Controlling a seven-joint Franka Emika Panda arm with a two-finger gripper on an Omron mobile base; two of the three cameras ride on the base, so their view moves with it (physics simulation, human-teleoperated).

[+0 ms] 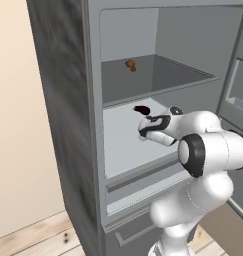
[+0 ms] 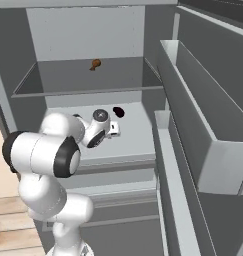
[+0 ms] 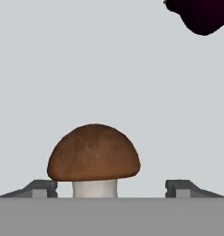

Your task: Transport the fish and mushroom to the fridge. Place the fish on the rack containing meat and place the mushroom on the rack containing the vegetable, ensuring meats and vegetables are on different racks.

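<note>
The gripper (image 3: pixel 111 188) stood wide, fingers clear of the mushroom (image 3: pixel 93 159), which lay on its side on the white shelf (image 1: pixel 120 145) near the eggplant (image 3: pixel 201 16). Mushroom placement appeared complete; the next move called for straight withdrawal.

— What do you see of the arm (image 1: pixel 193 165) itself?

— You're looking at a glossy white arm built from fat, rounded segments, like stacked cylinders with domed ends. Wide black bands ring the joints; in the left base view you get one thick black collar around a big white drum (image 1: pixel 213 152), in the right base view a black ring on each side of the near drum (image 2: pixel 40 155).

— And out at the hand?

— The wrist (image 1: pixel 155 127) is white with black trim and a round grey cap (image 2: pixel 99 115). In the hand view you see two small dark grey finger tips (image 3: pixel 39 188), blocky with sloped shoulders.
</note>
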